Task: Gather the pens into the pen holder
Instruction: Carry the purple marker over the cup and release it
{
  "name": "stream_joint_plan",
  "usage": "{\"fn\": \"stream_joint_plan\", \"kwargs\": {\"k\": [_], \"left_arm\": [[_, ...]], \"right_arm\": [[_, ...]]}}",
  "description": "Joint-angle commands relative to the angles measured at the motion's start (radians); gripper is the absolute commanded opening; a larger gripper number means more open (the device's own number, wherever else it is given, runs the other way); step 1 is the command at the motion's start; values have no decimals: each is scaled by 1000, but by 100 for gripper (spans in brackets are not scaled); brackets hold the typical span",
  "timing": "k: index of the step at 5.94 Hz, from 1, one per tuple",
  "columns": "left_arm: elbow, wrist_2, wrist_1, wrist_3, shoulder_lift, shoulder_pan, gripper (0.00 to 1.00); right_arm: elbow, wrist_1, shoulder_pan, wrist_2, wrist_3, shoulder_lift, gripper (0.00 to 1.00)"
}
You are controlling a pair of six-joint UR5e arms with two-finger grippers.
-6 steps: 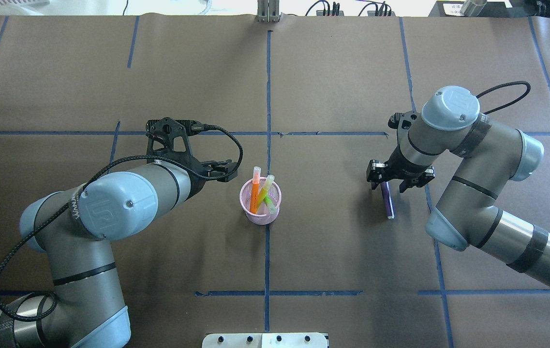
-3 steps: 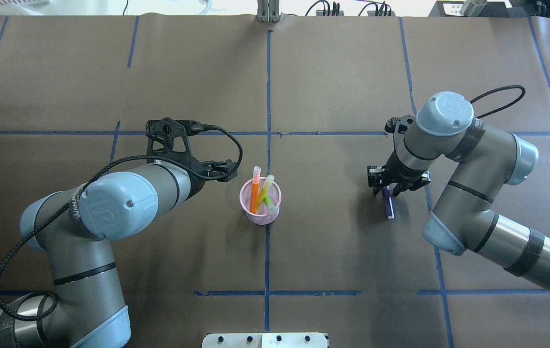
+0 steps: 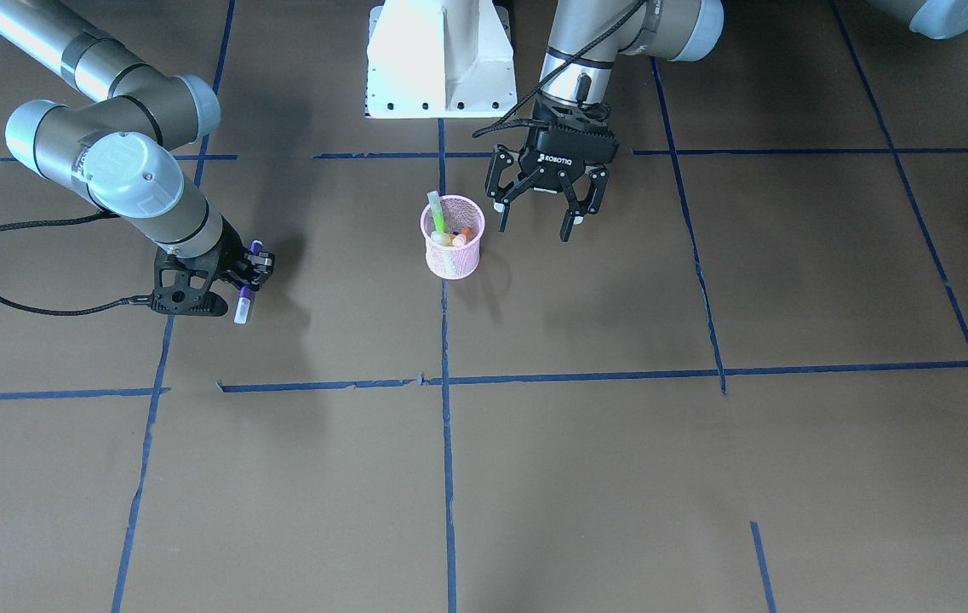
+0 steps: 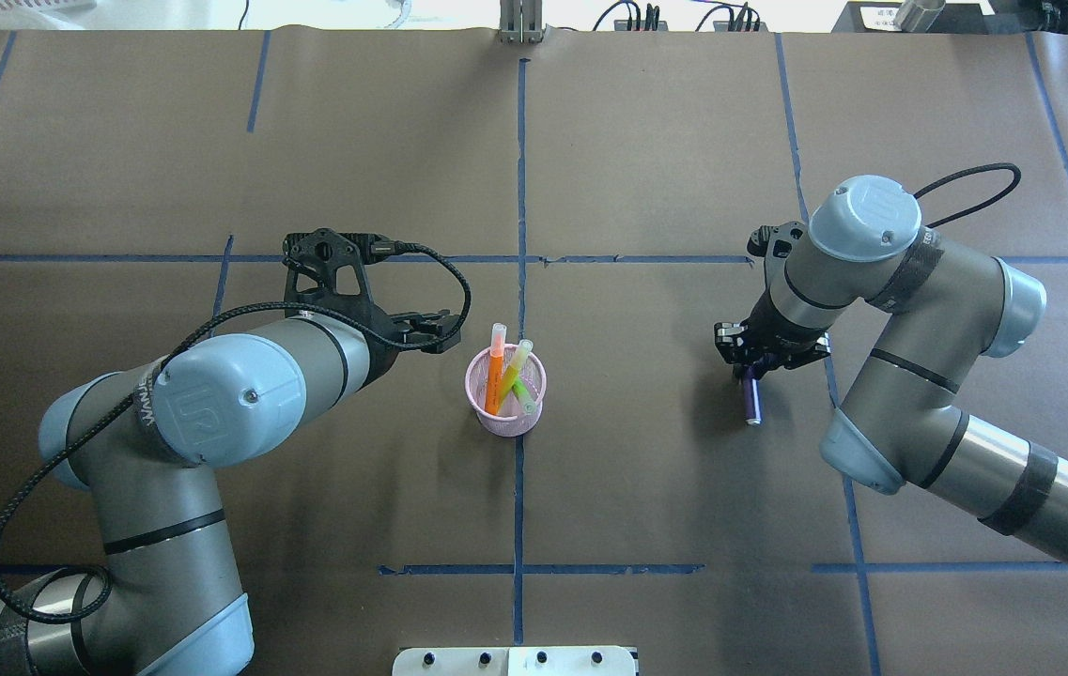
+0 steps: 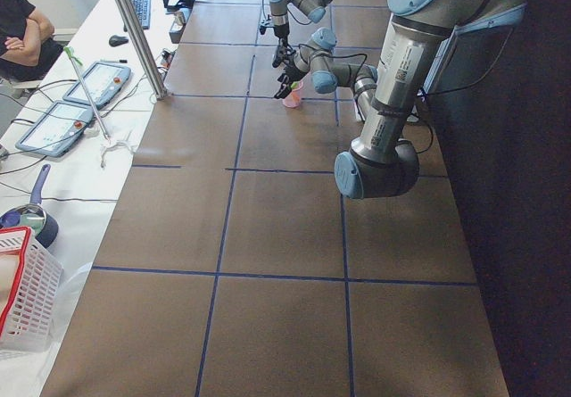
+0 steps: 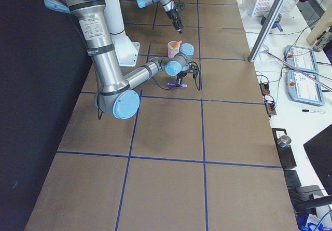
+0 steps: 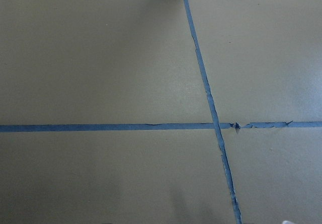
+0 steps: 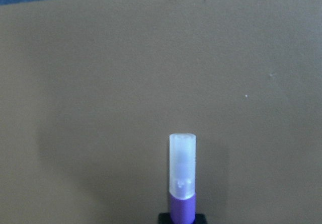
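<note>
The right arm folds down at the elbow, and the right gripper [image 4: 759, 361] is pinched on the purple pen [image 4: 751, 402], whose pale cap pokes out, well apart from the pen holder [image 4: 507, 424]. Orange pen [image 4: 494, 376] and green pen [image 4: 518, 361] lean inside it. Just beside hangs the left gripper [image 3: 535, 217], fingers spread.

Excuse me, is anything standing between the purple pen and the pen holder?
Nothing visible: bare table lies between the purple pen, in the right tool, and the pen holder. The left tool sits beyond the holder.
</note>
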Motion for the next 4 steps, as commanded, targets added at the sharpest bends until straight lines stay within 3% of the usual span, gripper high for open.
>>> {"fn": "stream_joint_plan", "kwargs": {"k": [1, 2, 3, 4], "left_arm": [[0, 0, 0, 2, 0, 0, 90], [0, 0, -2, 2, 0, 2, 90], [5, 0, -2, 5, 3, 0, 90], [10, -2, -3, 11, 23, 0, 87]], "right_arm": [[79, -9, 15, 3, -6, 6, 0], [142, -17, -18, -93, 26, 70, 0], [168, -18, -101, -309, 96, 141, 0], [191, -11, -162, -428, 108, 187, 0]]}}
